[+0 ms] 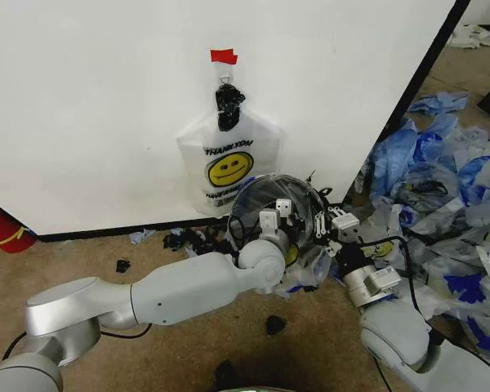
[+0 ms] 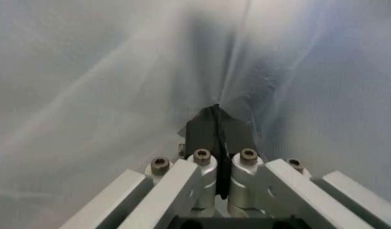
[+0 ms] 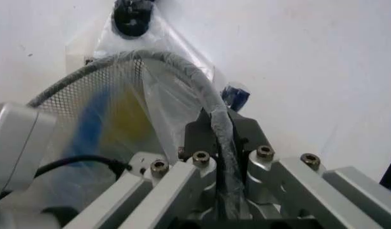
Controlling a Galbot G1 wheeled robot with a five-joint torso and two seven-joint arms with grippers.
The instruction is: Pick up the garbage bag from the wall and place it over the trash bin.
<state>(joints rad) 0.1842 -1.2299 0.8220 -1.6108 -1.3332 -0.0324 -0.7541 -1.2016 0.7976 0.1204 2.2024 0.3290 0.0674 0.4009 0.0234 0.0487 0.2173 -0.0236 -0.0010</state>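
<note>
While the trash bin is held up off the floor in front of the white wall, its round mesh mouth turned toward the robot, both arms reach in at it from below. The left tool sits inside the thin plastic of the garbage bag, its dark pads pressed together with a pinch of whitish film caught between them; in the head view that tool is at the middle of the bin's opening. The right tool is closed on the bin's rim, the wrapped wire ring running straight down between its pads, and in the head view it stands at the bin's right edge. Through the mesh in the right wrist view, yellow and blue patches of the bag show, and the bag's film bunches just under the bin in the head view. Above, a whiter smiley bag hangs from a hook on the wall under a strip of red tape. Heaped blue-and-clear bags cover the floor on the robot's right, and small black scraps dot the carpet.
</note>
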